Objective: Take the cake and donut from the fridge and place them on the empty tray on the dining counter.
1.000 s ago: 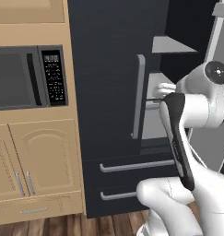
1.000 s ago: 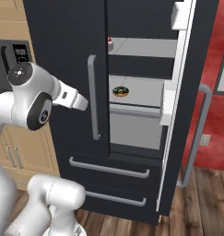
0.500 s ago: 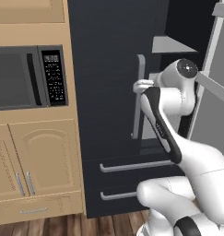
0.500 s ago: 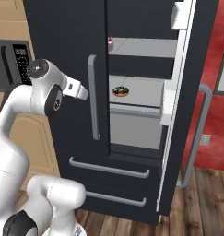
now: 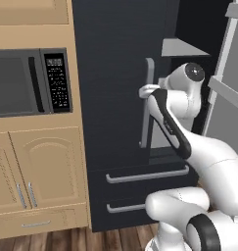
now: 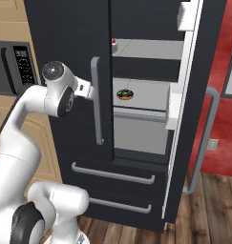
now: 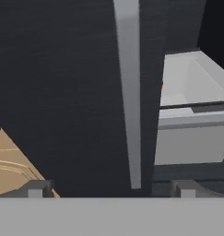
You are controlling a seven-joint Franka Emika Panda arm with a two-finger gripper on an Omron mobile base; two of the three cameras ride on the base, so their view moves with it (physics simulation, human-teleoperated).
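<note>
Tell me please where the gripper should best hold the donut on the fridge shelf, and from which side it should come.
Probably across the donut's ring, one finger outside, one in the hole or on the far edge. It lies flat on the grey shelf, so come from the open front, right of the closed left door. The gripper is open.

No readable text for you here. The microwave [image 5: 30, 83] has a keypad panel [image 5: 57, 80] with rows of small pale marks, too blurred to make out as digits or words. The fridge [image 6: 74, 57] doors carry no brand, label or sign you could read.
</note>
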